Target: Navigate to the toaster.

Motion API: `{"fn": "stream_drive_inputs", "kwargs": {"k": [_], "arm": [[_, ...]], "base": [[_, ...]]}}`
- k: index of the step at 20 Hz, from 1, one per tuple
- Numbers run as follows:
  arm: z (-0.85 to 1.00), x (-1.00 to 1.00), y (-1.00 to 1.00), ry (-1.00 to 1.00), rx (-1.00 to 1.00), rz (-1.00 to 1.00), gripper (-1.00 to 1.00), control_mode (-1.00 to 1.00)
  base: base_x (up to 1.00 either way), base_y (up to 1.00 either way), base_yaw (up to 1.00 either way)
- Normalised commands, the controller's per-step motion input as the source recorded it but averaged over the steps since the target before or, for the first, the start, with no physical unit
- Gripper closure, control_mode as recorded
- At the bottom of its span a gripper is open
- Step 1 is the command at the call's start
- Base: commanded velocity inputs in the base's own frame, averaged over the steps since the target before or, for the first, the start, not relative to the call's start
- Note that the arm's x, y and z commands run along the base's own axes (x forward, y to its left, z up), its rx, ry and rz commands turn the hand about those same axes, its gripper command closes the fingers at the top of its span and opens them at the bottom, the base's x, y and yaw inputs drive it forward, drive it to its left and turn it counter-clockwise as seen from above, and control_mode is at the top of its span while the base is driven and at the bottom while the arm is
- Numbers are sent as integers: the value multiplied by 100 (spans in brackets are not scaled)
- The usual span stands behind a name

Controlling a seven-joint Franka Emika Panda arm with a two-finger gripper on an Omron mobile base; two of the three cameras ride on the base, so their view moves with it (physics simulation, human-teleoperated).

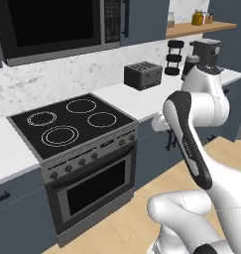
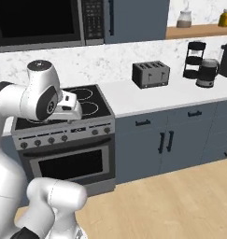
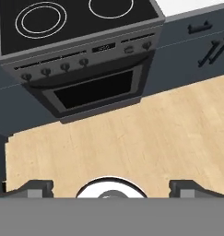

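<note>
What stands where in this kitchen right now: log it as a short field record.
toaster: on the white counter, against the marble wall, right of the stove
kettle: further right on the same counter, beside a black rack
microwave: mounted above the stove
gripper: fingertips spread apart, pointing down at the wood floor before the oven door
base: facing the stove, toaster off to the right

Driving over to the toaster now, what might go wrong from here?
The toaster sits right of the stove, so the base must go sideways along the cabinets; the folded arm could clip the counter edge. The hand points at the floor, so judge alignment from the base views.
</note>
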Motion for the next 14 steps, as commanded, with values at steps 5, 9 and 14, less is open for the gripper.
{"fn": "stream_drive_inputs", "kwargs": {"k": [5,9,14], "arm": [[0,0,0,0,0,0,-100,100],[0,0,0,0,0,0,-100,100],[0,0,0,0,0,0,-100,100]], "base": [[33,-23,3],[97,-97,22],[100,-96,15]]}}
